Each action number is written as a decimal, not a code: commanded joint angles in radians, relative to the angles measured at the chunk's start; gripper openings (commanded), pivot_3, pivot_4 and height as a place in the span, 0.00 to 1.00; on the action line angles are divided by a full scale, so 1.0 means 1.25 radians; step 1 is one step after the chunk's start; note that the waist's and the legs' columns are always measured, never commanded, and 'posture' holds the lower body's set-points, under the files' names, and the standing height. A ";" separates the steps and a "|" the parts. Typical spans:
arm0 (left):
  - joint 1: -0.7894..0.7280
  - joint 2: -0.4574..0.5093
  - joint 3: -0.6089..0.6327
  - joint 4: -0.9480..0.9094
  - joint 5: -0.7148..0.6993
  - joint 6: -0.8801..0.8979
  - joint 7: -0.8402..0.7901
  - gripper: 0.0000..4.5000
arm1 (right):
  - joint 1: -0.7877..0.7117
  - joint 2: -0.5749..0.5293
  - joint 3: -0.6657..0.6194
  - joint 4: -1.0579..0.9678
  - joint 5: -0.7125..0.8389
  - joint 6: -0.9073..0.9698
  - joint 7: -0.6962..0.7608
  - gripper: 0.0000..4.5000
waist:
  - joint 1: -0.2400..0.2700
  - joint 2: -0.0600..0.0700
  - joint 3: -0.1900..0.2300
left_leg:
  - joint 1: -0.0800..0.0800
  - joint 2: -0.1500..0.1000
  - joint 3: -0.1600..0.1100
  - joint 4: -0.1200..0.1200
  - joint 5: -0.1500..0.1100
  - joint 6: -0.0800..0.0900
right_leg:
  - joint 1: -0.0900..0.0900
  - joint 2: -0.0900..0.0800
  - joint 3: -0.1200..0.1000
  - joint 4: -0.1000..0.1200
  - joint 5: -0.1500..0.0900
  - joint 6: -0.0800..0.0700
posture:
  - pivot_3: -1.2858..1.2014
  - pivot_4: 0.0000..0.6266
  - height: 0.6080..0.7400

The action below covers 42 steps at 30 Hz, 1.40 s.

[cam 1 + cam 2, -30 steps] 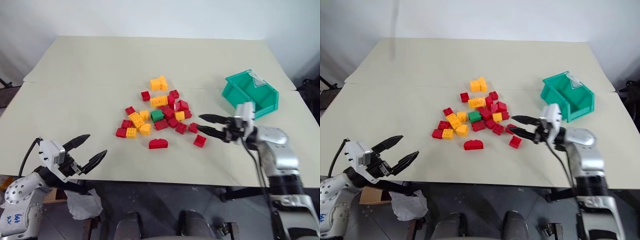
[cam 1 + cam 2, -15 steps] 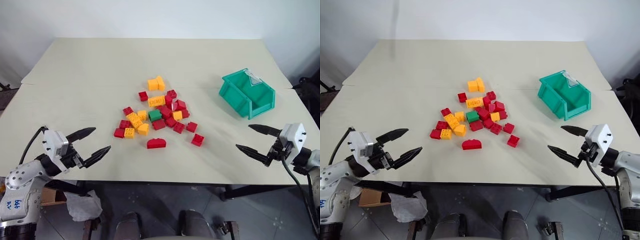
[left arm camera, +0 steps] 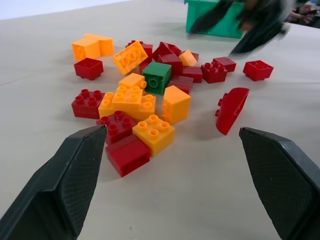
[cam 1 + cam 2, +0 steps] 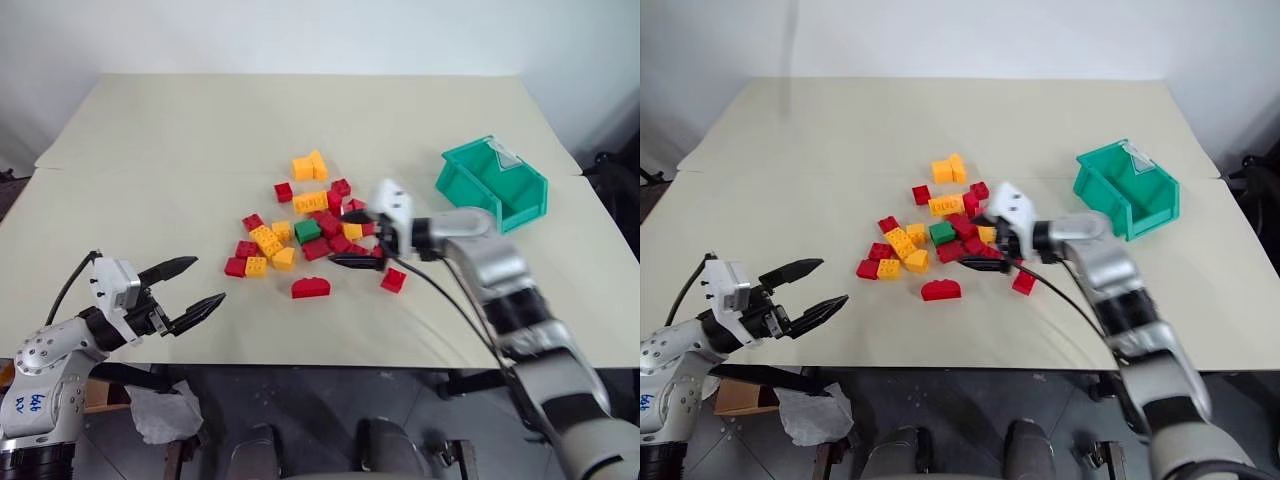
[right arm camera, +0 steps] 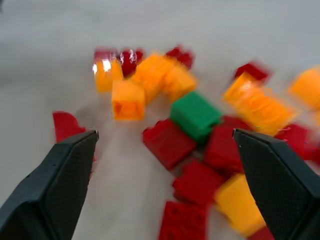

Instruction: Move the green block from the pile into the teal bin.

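The green block [image 4: 307,231] lies on the table inside the pile [image 4: 305,226], near its middle, with red bricks touching it on the side toward the teal bin and yellow-orange bricks just beside it on the other side. A rounded red brick [image 4: 313,288] lies apart from the cluster, nearer the table's front edge, and a small red brick [image 4: 393,280] sits alone on the bin's side of the pile. The right gripper [image 4: 352,240] hangs over the pile's edge nearest the bin, its two black fingers spread wide with nothing between them; in the right wrist view the green block sits between the fingers [image 5: 55,185], further on. The teal bin [image 4: 494,184] stands well apart from the pile toward the table's right edge, its cut-away front turned toward the right front corner. The left gripper [image 4: 187,291] hovers at the table's front left edge, well away from the bricks, its fingers also parted and empty. The table [image 4: 180,150] is a pale cream surface with a seam running across it; behind it is a plain white wall [image 4: 300,35], and grey tiled floor [image 4: 320,410] shows below the front edge.
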 commanded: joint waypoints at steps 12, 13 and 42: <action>0.090 -0.041 0.032 -0.096 -0.008 -0.023 0.069 1.00 | -0.307 0.178 0.001 0.541 -0.186 -0.240 -0.025 1.00 | -0.026 0.000 0.000 | 0.000 0.000 0.000 -0.001 0.000 -0.001 | 0.000 0.000 0.000 0.001 0.000 0.000 | 0.52 0.24 1.00; 0.090 -0.041 0.032 -0.096 -0.008 -0.024 0.071 1.00 | -0.317 0.182 0.006 0.551 -0.199 -0.237 -0.014 1.00 | -0.027 0.000 0.000 | 0.000 0.000 -0.001 -0.001 0.000 -0.001 | 0.000 0.000 0.000 0.001 0.000 0.000 | 0.52 0.24 1.00; 0.004 -0.064 -0.054 -0.138 -0.022 -0.002 0.090 1.00 | -0.258 0.049 -0.273 0.412 -0.047 -0.295 0.099 0.33 | -0.017 0.000 0.000 | 0.000 0.000 -0.001 0.000 0.000 -0.001 | 0.001 0.000 0.000 0.000 0.000 0.000 | 0.52 0.24 1.00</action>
